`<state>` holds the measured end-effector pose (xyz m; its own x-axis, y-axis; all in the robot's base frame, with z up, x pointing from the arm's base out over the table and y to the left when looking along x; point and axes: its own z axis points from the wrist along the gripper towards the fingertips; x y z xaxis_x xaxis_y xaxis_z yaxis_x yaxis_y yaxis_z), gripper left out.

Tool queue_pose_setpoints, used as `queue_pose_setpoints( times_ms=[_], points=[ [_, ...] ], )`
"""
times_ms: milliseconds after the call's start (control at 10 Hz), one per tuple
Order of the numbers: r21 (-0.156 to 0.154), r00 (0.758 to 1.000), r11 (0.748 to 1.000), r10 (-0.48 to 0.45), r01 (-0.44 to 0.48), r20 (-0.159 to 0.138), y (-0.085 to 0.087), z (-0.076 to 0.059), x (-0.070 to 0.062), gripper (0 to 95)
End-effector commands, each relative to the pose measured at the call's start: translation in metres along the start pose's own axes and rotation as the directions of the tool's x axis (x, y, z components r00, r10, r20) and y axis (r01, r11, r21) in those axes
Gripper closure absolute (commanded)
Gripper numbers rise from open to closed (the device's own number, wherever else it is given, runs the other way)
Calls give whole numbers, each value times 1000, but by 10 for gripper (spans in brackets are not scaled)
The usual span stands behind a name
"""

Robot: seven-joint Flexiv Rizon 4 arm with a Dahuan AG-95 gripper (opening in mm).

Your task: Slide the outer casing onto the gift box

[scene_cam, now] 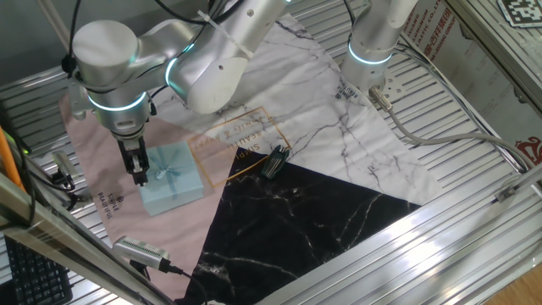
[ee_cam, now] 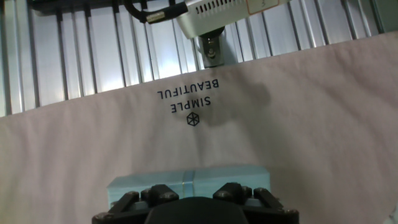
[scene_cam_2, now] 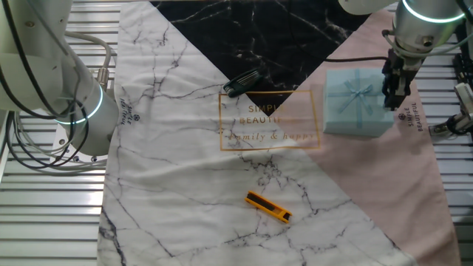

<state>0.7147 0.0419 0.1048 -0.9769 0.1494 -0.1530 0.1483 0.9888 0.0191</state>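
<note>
The black two-finger gripper [scene_cam: 138,172] stands vertical at the edge of the flat, square, pale blue cardboard outer casing [scene_cam: 172,180], its fingertips hanging above the side nearest the mat's edge. The fingers are parted; the other fixed view shows them [scene_cam_2: 392,94] close beside the casing's [scene_cam_2: 358,102] right side, and the hand view shows only the casing's [ee_cam: 189,180] edge below the finger mounts.

The casing lies flat on the pink section of the printed mat [scene_cam: 102,165], ribbon-and-bow cross upward. The black-lined gift box tray is not separately visible.

A black clip-like object [scene_cam: 274,161] lies near the mat's centre. An orange and black flat tool [scene_cam_2: 268,207] rests on the white marble section, well apart.
</note>
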Motion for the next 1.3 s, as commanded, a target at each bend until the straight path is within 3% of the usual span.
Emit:
queue_pose_setpoints(
  times_ms=[100,1300],
  points=[
    [-1,1000,1000,1,-1,0,0,1,0,380],
    [-7,1000,1000,-5,5,17,-1,12,-5,380]
  ],
)
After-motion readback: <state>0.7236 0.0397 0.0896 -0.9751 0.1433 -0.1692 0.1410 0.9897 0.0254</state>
